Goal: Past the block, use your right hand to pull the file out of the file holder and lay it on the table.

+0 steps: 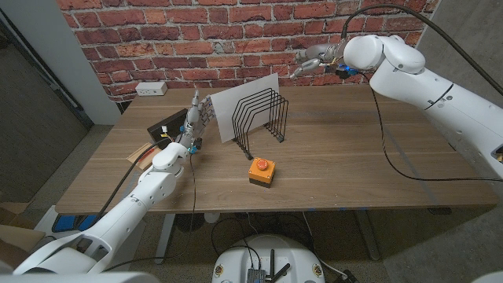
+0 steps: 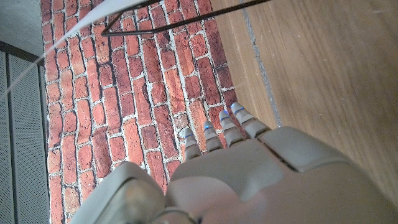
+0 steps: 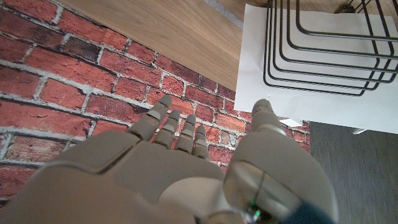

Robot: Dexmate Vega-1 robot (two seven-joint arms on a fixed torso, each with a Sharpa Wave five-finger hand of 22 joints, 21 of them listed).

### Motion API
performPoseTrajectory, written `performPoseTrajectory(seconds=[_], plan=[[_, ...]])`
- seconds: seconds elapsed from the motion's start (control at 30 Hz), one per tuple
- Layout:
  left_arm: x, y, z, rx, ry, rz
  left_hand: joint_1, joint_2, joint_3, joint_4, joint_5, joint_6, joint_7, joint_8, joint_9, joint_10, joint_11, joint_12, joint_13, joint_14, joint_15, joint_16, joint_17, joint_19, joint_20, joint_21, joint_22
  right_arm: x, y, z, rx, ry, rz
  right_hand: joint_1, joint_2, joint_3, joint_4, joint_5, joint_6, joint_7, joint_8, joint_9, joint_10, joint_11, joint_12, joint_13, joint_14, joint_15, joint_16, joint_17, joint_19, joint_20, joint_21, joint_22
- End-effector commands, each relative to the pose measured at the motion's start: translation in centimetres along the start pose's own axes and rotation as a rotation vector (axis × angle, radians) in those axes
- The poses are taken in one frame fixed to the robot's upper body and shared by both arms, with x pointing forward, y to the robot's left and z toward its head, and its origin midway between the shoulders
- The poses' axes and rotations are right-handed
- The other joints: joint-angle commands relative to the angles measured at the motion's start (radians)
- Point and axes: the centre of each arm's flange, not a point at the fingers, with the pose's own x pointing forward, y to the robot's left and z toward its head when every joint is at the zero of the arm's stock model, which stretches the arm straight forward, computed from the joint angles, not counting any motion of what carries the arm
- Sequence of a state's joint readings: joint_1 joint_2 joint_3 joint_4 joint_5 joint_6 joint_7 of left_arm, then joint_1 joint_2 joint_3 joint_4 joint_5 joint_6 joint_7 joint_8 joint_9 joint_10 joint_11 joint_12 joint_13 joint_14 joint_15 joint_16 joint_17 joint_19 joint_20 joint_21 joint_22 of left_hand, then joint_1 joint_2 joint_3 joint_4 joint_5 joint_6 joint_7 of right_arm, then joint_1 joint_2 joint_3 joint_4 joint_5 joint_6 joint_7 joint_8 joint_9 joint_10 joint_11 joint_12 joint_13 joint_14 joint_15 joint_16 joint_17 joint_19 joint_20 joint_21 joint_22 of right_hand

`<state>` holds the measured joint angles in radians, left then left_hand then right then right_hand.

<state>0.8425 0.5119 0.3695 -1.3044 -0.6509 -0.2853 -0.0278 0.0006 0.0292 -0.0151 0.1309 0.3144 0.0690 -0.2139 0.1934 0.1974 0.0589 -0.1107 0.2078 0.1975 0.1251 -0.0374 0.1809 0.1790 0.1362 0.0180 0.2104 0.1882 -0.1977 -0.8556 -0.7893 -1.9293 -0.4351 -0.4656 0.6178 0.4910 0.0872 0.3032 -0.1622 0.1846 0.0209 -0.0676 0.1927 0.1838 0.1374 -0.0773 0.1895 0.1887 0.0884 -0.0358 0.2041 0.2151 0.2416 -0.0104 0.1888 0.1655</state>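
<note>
A black wire file holder stands near the middle of the wooden table, with a white file upright in its rearmost slot. In front of it sits an orange block with a red top. My right hand hovers in the air behind and to the right of the holder, fingers apart and holding nothing. The right wrist view shows that right hand short of the file and the holder's wires. My left hand stands with fingers up just left of the file, holding nothing.
A black device with cables lies on the table beside my left arm. A white outlet sits on the back edge of the table against the brick wall. Bare wood stretches right of the holder and around the block.
</note>
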Motion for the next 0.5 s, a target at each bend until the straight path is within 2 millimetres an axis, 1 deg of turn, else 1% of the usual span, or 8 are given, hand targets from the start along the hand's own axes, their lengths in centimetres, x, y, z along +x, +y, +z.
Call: performPoseTrajectory(seconds=[0.03, 0.27, 0.5], plan=[[0.0, -0.1, -0.1, 0.000, 0.000, 0.000, 0.001, 0.011, -0.004, 0.006, 0.004, 0.001, -0.005, 0.006, 0.002, -0.002, -0.008, 0.008, 0.001, 0.009, -0.001, 0.007, 0.003, 0.008, -0.001, 0.007, 0.006, 0.7, -1.1, 0.9, -0.089, -0.090, -0.018, 0.035, -0.011, 0.008, -0.018, 0.004, 0.020, 0.001, 0.012, 0.004, 0.007, 0.003, 0.010, 0.006, 0.016, -0.028, 0.010, -0.004, 0.032, 0.018, 0.010, 0.001], [0.0, -0.2, -0.2, 0.000, 0.000, 0.000, 0.001, 0.011, -0.005, 0.006, 0.004, 0.001, -0.005, 0.006, 0.002, -0.001, -0.007, 0.008, 0.001, 0.009, 0.000, 0.007, 0.003, 0.008, -0.002, 0.007, 0.006, 0.7, -1.5, 1.1, -0.123, -0.158, -0.033, 0.079, -0.034, 0.018, -0.027, 0.009, 0.040, 0.004, 0.021, 0.007, 0.021, 0.007, 0.015, 0.009, 0.043, -0.029, 0.018, -0.009, 0.059, 0.024, 0.013, 0.001], [0.0, -0.1, -0.1, 0.000, 0.000, 0.000, 0.001, 0.011, -0.005, 0.006, 0.003, 0.000, -0.005, 0.006, 0.002, -0.002, -0.009, 0.008, 0.001, 0.009, -0.001, 0.007, 0.003, 0.008, -0.001, 0.007, 0.006, 0.6, -2.4, 1.8, -0.158, -0.200, -0.025, 0.105, -0.046, 0.025, -0.029, 0.011, 0.047, 0.001, 0.025, 0.008, 0.030, 0.005, 0.017, 0.010, 0.049, -0.028, 0.019, -0.010, 0.069, 0.028, 0.012, 0.001]])
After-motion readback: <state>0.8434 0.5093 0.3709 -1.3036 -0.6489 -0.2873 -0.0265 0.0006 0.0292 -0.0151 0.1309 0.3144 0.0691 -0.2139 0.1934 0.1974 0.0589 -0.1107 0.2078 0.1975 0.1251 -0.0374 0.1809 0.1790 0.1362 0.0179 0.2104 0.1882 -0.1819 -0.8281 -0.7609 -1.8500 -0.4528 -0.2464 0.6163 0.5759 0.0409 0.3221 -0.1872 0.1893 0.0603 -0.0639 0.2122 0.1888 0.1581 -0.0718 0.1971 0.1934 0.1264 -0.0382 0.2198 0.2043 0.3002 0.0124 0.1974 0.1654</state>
